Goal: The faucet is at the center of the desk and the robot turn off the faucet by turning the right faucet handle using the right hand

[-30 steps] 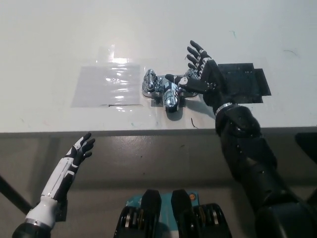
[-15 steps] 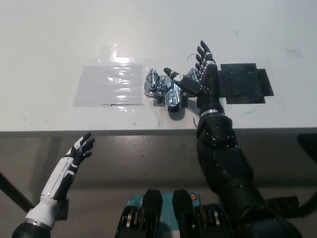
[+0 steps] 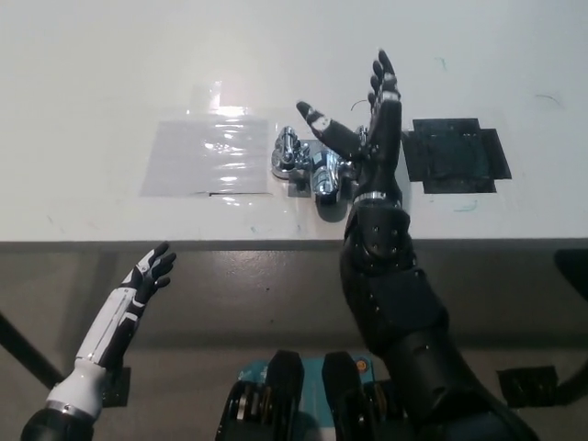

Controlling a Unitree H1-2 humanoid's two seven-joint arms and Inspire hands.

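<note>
1. Centre of the frame: the chrome faucet (image 3: 312, 167) sits on the white desk (image 3: 110, 73), close to the desk's front edge.
2. The black right hand (image 3: 367, 138) is over the faucet's right side, palm edge-on, fingers stretched straight toward the top of the picture and the thumb angled out to the upper left above the chrome body.
3. That hand is spread wide and grips nothing; the right faucet handle is hidden under the wrist and palm (whether they touch cannot be told).
4. The left faucet handle (image 3: 288, 147) stands clear to the left of the spout, uncovered.
5. Left of the faucet, a clear plastic sheet (image 3: 209, 156) lies flat on the desk, glaring with reflected light.
6. Right of the faucet, just beside the black hand, a black flat mat (image 3: 457, 154) rests on the desk.
7. Lower left of the frame: the white left hand (image 3: 152, 272) hangs below the desk edge, fingers loosely apart, holding nothing, well apart from the faucet.
</note>
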